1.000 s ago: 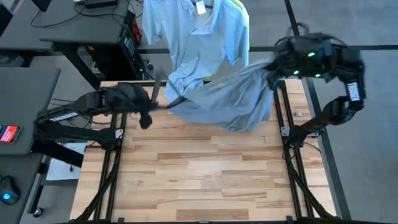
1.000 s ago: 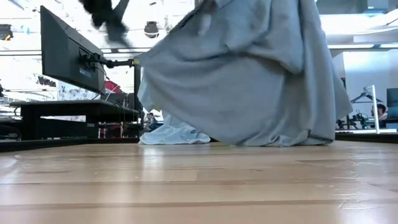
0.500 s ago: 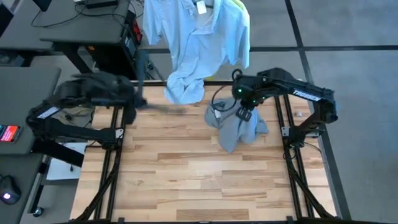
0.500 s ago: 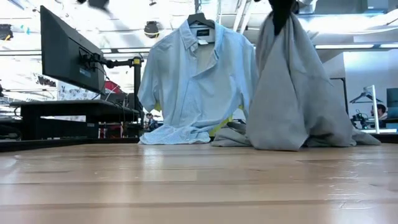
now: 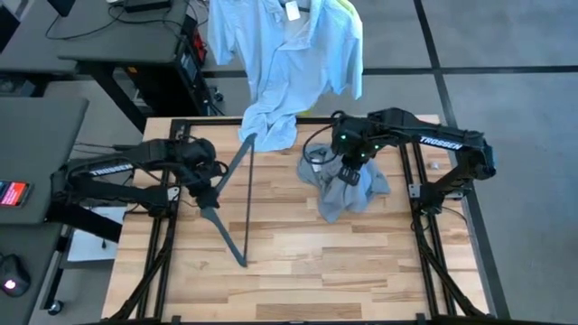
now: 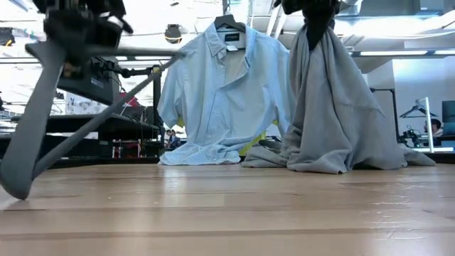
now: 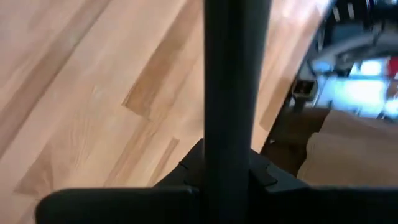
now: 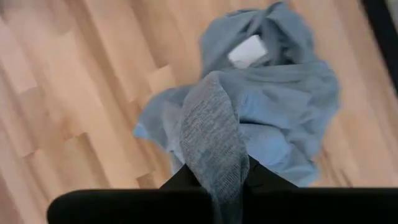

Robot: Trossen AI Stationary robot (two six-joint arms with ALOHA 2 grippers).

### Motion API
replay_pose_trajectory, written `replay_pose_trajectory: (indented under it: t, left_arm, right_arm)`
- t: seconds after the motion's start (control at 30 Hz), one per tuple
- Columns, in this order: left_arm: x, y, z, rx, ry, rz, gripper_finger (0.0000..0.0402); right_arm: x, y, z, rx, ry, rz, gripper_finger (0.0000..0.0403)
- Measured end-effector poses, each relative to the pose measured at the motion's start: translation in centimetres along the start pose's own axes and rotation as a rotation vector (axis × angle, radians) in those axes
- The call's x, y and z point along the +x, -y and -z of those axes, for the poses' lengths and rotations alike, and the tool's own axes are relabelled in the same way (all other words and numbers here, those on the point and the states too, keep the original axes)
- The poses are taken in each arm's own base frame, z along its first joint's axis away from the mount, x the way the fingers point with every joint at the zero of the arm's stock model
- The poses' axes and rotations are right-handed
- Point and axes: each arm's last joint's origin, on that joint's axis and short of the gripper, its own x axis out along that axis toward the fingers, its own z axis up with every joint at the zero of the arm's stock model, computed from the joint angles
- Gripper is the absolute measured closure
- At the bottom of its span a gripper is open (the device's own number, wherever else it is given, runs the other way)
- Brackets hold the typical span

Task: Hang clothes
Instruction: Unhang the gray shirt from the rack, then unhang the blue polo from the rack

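The grey T-shirt (image 5: 348, 194) hangs bunched from my right gripper (image 5: 348, 162), shut on it over the table's far right. Its lower part (image 6: 334, 153) lies heaped on the wood. My left gripper (image 5: 208, 185), at the far left, is shut on a dark grey triangular hanger (image 5: 237, 203). The hanger is tilted, with its near corner (image 6: 15, 186) low by the table. The pale blue collared shirt (image 5: 289, 63) hangs on a hanger beyond the far edge, hem (image 5: 268, 131) resting on the table. A strip of the neon-yellow T-shirt (image 5: 352, 11) shows behind it. My left gripper pinches one bar of the hanger (image 7: 230, 93) between its two fingers, close to a corner of the triangle (image 5: 212, 206). The fingers slant down and lie across the bar. Whether the hanger's low corner touches the table, I cannot tell. My right gripper pinches a gathered fold of the grey T-shirt (image 8: 208, 124) between its two fingers, from above, pointing steeply down. How many layers cannot be told. The cloth hangs slack below the fingers, and its lower part (image 8: 280, 106) is piled on the table.
Black frame rails run along the table's left (image 5: 167, 226) and right (image 5: 420, 226) sides. A desk with a monitor (image 6: 78, 64) stands off to the left. Bare wood (image 5: 307, 280) fills the table's near half.
The grey T-shirt, spread wide between both arms, has come away from the left side and collapsed into a bunch under my right gripper. That gripper has sunk, moving left. My left gripper has gone down and rolled, swinging the hanger's free corner toward the near edge.
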Motion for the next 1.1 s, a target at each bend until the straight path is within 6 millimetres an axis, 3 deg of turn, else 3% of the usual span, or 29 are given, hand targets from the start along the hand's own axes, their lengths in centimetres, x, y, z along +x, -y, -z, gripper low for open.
replay_pose_trajectory:
  t: [0.13,0.3,0.47,0.57,0.77,0.9,1.1]
  left_arm:
    - [1.0,-1.4,0.0,-0.056,-0.005,-0.101,0.0288]
    - [-0.3,-1.4,-1.0,-0.044,0.058,-0.115,0.023]
    - [-3.6,0.6,-2.2,0.099,0.213,-0.116,0.0225]
    - [-5.2,1.2,-2.7,0.202,0.315,-0.224,0.0225]
    - [-6.8,1.0,-3.6,0.309,0.477,-0.544,0.0225]
    - [-7.9,1.5,-4.1,0.404,0.534,-0.576,0.0225]
    - [-8.9,1.9,-4.8,0.439,0.525,-0.432,0.0224]
  right_arm:
    - [0.6,-0.4,0.1,-0.058,-0.004,-0.009,0.0403]
    - [0.6,0.0,-0.1,-0.055,0.014,-0.005,0.0403]
    - [0.6,0.5,-0.2,-0.007,0.018,0.0,0.0403]
    - [0.6,0.5,-0.5,0.023,0.045,-0.004,0.039]
    - [0.1,0.8,-2.2,0.121,0.209,-0.028,0.0306]
    - [-3.5,2.0,-3.9,0.16,0.398,-0.038,0.0245]
    - [-12.8,4.0,-4.8,0.121,0.76,0.027,0.019]
